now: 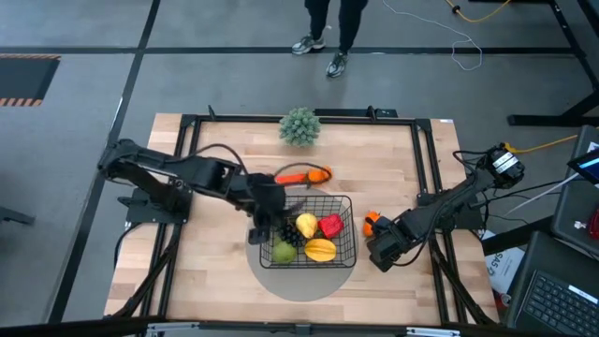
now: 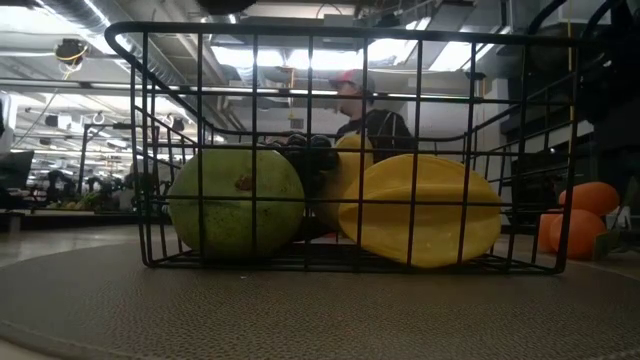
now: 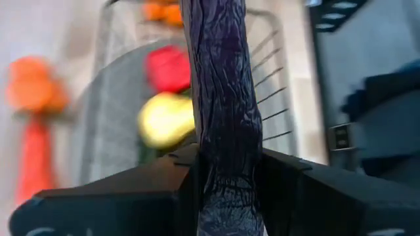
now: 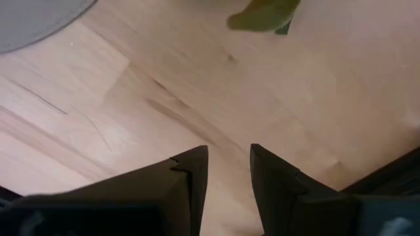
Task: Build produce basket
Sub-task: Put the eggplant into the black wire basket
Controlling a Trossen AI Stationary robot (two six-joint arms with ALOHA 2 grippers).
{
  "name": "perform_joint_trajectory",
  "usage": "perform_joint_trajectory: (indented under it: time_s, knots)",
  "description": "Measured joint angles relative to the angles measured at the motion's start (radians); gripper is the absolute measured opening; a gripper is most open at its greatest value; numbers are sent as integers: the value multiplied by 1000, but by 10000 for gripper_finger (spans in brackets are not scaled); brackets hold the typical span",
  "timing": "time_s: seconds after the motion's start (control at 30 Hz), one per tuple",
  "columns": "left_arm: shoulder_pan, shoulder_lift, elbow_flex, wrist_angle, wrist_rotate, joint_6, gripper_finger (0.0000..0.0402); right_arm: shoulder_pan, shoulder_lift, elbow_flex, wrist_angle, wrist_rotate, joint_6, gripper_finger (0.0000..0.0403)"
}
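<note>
- Your left gripper (image 3: 223,190) is clamped on the purple eggplant (image 3: 220,98), over the basket's (image 1: 348,211) left edge.
- Your right gripper (image 4: 228,172) waits narrow and empty, right of the basket near the oranges (image 1: 372,222).
- The basket sits on the grey mat (image 1: 304,281).

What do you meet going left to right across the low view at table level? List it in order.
Green pear → dark grapes → yellow starfruit-shaped fruit, all inside the basket → oranges outside the basket's right side.
</note>
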Motion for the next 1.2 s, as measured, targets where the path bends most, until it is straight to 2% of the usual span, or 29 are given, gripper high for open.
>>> perform_joint_trajectory:
  time_s: [0.23, 0.53, 0.73, 1.03, 1.2]
  knots:
    - [-5, 119, 0, 202, 165, 32, 78, 0, 0, 0, -6, 0, 0, 103]
    - [-42, 226, 0, 298, 242, 30, 78, 0, 0, 0, -8, 0, -1, 103]
    - [-54, 228, 0, 326, 231, 31, 78, 0, 0, 0, -7, 8, -1, 103]
    - [-55, 228, 0, 335, 109, 24, 94, 0, 0, 0, -1, 33, -1, 103]
    - [-55, 228, 0, 340, 101, 23, 96, 0, 0, 0, 3, 34, -1, 103]
